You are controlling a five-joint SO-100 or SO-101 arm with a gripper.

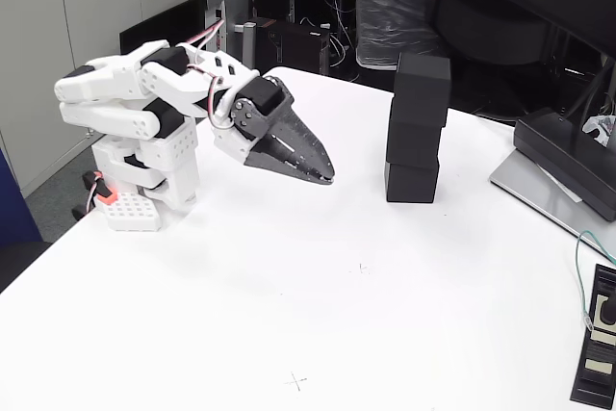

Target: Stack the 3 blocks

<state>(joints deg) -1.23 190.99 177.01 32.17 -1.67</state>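
Arm: the white SO-100 arm (135, 132) sits folded low at the left of the white table (289, 324), its base near the left edge.
Gripper: the dark gripper (322, 172) points right and slightly down, hovering just above the tabletop; its fingers are pressed together, nothing between them.
Blocks relative to gripper: the three black cubes stand to the right of the fingertips, apart from them, with a strip of bare table between.
Bottom block (411, 181): rests on the table.
Middle block (415, 144): sits on the bottom one.
Top block (423, 89): sits on the middle one, shifted a little right, the largest-looking.
Long axis: the stack runs upright, a slightly uneven column.
Open room: broad bare table in front of and below the gripper and stack.
Right edge: a monitor base (568, 166) behind right of the stack; a flat black device with white markings (599, 348) at the far right edge, well apart.
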